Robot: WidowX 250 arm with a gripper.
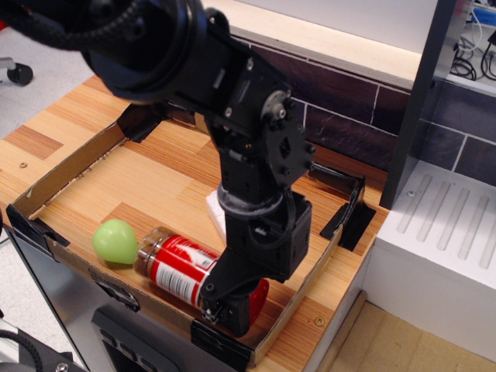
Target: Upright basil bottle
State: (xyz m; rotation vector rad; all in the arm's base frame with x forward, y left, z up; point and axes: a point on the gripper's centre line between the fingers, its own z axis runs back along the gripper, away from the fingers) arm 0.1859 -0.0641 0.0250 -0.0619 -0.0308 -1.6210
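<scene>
The basil bottle (180, 267) is lying on its side near the front edge of a shallow cardboard tray (74, 159), toward six o'clock in the view. Its base is pointing toward nine o'clock and its red lid (258, 292) toward four o'clock, with the red-and-white label facing up and brownish contents showing through the clear end.

The black hand (232, 304) is reaching down over the lid end of the bottle, covering most of the lid. Its fingers are sitting right at the lid, but the dark housing is hiding how they are set, so I cannot tell whether they are spread, pressed together or pinching the bottle.

A small green pear toy (115, 240) is lying just beside the bottle's base, at about nine o'clock from it, and seems to be touching it. A white piece (215, 208) is peeking out behind the arm at about twelve o'clock from the bottle; most of it is hidden.

The tray is resting on a wooden worktop (31, 143), with black tape at its corners. A dark tiled wall (349, 116) is running behind it, and a white ribbed unit (446, 225) is standing at three o'clock.
</scene>
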